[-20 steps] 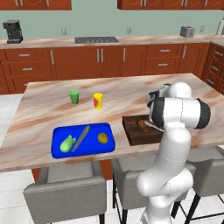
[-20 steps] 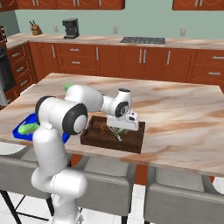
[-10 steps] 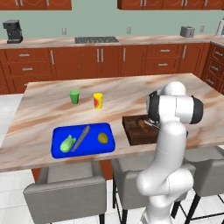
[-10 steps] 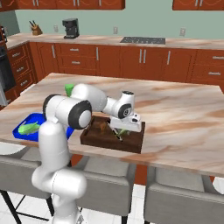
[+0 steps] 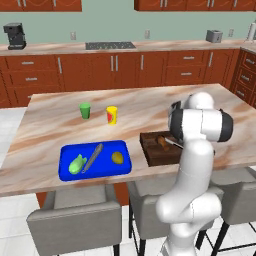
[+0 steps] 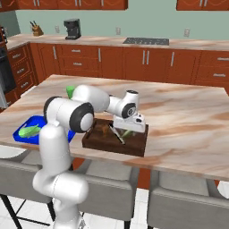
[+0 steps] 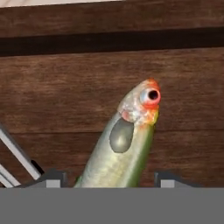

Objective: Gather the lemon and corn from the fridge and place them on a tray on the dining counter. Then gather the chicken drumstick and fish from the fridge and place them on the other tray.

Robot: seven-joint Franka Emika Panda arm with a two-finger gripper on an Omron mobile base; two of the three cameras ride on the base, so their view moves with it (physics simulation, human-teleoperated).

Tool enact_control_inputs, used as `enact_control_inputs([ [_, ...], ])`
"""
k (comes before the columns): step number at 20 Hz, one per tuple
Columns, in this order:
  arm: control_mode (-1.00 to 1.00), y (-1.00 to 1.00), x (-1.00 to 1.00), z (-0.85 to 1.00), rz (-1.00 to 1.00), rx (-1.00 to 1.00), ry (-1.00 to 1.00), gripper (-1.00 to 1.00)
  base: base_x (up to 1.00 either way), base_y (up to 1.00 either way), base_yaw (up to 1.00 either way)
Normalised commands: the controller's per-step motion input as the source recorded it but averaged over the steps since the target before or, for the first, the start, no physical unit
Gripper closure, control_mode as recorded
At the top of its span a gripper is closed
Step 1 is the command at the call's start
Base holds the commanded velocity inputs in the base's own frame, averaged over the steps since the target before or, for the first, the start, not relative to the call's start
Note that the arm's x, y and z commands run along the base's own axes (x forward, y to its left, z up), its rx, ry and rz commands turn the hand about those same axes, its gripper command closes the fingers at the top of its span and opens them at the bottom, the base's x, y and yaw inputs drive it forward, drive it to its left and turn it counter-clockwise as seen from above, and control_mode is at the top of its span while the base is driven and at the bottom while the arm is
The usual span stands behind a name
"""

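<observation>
Over the dark wooden tray [image 6: 134,145] on the marble dining counter [image 6: 188,125], pincer [image 6: 127,130] lowered close above the tray floor. Fingers [image 7: 173,178] spread apart either side of the fish [image 7: 127,144], with daylight showing between each tip and the silvery-green body; apparently not clamped, though the tips themselves sit at the very edge of the hand view and contact cannot be ruled out. Fish lying on the tray directly beneath the pincer, red-eyed head pointing away from the fingers across the wood grain. Chicken drumstick [image 6: 103,129] resting on the same tray, just beside the pincer toward the robot's left. Well away to the pincer's left, blue tray [image 5: 67,170] holding the lemon [image 5: 117,158] nearest the pincer, then a long greyish item [image 5: 92,157] hard to identify at this size, then the corn [image 5: 76,164] farthest out. Beyond the blue tray, green cup [image 5: 85,110] and yellow-and-red cup [image 5: 112,114] standing upright, near each other but apart. Behind the pincer, grey stools [image 5: 75,225] drawn up along the near edge of the counter.
</observation>
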Motion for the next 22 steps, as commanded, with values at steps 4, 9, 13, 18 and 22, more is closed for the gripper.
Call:
enact_control_inputs([
  [4, -1.0, 0.0, 0.0, 0.19, -0.03, 0.02, 0.0, -1.0, 0.0, 0.0, 0.0],
  [9, -1.0, 0.0, -0.17, 0.38, -0.05, 0.03, -0.01, -1.0, 0.0, 0.0, 0.0],
  [13, -1.0, 0.0, -0.48, 0.93, -0.04, 0.02, -0.03, -1.0, 0.0, 0.0, 0.0],
  [18, -1.0, 0.0, -0.74, 0.92, -0.02, 0.0, -0.1, -1.0, 0.0, 0.0, 0.0],
  [22, -1.0, 0.1, -0.95, 0.73, -0.02, 0.0, -0.16, -1.0, 0.0, 0.0, 0.0],
])
